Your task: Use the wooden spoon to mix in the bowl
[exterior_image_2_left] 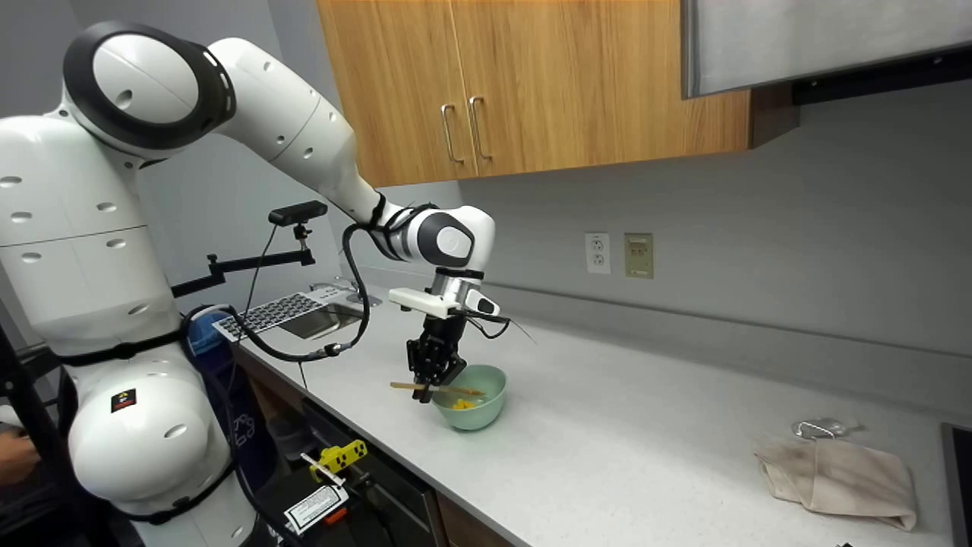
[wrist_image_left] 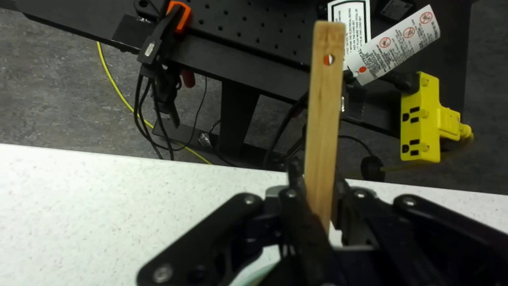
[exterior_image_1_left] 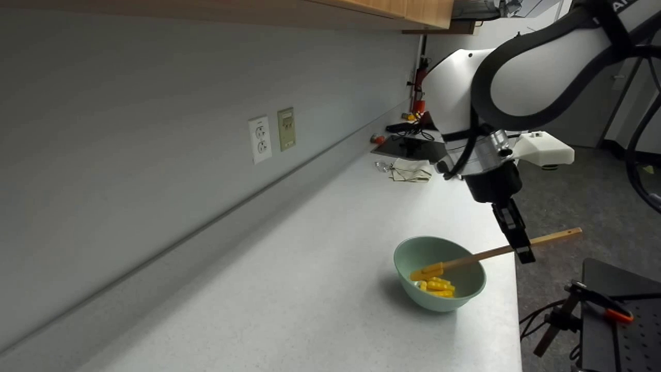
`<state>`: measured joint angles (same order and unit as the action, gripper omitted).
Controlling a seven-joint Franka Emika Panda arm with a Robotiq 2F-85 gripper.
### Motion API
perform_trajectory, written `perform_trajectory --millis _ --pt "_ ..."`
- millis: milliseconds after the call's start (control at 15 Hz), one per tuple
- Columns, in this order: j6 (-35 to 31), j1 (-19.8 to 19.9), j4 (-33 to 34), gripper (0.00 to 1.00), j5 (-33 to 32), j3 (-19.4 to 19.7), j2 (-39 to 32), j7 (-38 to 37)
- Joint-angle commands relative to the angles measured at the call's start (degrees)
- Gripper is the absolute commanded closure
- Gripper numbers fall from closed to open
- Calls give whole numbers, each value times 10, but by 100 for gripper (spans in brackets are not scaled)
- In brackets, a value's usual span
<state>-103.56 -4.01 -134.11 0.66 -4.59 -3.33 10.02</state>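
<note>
The pale green bowl [exterior_image_1_left: 431,305] stands on the white counter near its front edge, with several yellow pieces [exterior_image_1_left: 440,287] in it. It also shows in an exterior view [exterior_image_2_left: 486,416], and a sliver of its rim shows in the wrist view [wrist_image_left: 260,275]. My gripper [exterior_image_1_left: 525,254] is shut on the handle of the wooden spoon [exterior_image_1_left: 483,255], beside the bowl on its counter-edge side. The spoon slants over the rim with its yellowish head inside the bowl, by the pieces; whether it touches them I cannot tell. In the wrist view the handle [wrist_image_left: 324,119] runs between the fingers [wrist_image_left: 317,174].
A folded cloth [exterior_image_2_left: 843,479] lies farther along the counter [exterior_image_2_left: 607,441]. The wall with outlets [exterior_image_1_left: 260,139] is behind the counter, and wooden cabinets [exterior_image_2_left: 569,83] hang above. A black cart [wrist_image_left: 254,59] with a yellow power outlet block [wrist_image_left: 420,119] stands below the counter edge.
</note>
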Motion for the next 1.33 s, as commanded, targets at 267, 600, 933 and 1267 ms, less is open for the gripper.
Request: perform_trajectory --millis 267,600,933,1267 --pt "146 -25 15 96 -126 -21 -6 -39" --pt "143 -33 23 96 -150 -32 -18 -57" --pt "128 -32 27 96 -125 -33 -37 -53" --pt "89 -24 34 96 -79 -27 -51 -48"
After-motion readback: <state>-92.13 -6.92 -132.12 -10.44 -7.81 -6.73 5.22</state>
